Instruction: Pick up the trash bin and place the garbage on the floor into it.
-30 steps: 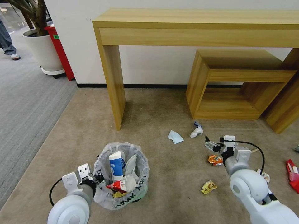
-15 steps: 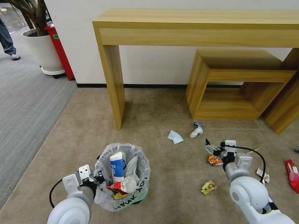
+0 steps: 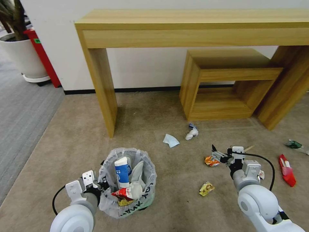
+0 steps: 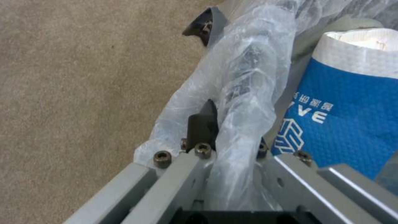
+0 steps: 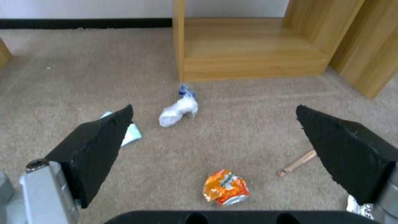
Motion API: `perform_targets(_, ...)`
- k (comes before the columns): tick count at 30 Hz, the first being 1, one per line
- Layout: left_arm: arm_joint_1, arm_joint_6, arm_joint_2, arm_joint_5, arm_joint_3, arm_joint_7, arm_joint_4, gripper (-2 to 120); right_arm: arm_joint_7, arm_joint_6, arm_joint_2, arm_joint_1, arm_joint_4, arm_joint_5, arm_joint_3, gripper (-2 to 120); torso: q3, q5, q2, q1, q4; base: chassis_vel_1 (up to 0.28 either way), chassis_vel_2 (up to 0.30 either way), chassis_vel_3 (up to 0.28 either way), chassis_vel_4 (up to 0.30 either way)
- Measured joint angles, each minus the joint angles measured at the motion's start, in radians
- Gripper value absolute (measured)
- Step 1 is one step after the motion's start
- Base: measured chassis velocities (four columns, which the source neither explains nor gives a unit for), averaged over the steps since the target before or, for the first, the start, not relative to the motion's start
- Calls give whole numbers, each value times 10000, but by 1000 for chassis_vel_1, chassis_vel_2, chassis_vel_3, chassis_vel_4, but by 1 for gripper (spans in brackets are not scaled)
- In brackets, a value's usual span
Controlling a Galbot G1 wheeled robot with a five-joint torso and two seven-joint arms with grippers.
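STEP: collecting floor garbage | left claw (image 3: 96,186) pinching trash bin (image 3: 128,183) rim, bin on floor (image 3: 167,180) | right claw (image 5: 215,149) spread above orange can (image 5: 226,187) | NEXT: lower, close on can

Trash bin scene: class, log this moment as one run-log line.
left gripper: shut on trash bin rim | right gripper: open, above crushed orange can | floor: litter remains
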Motion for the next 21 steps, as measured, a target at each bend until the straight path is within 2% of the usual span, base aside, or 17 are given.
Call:
perform_targets(11, -30, -78, -52, -13, 36, 0, 66, 1, -471, 466, 35, -159, -7, -363, 141, 100, 0, 0, 0, 0, -2, 0, 0, 0, 0)
perform_targets(21, 66, -137, -76, 9, 52, -4, 58, 1, -1089, 880, 369, -298, 36, -586, -258, 100, 0, 0, 0, 0, -2, 0, 0, 0, 0)
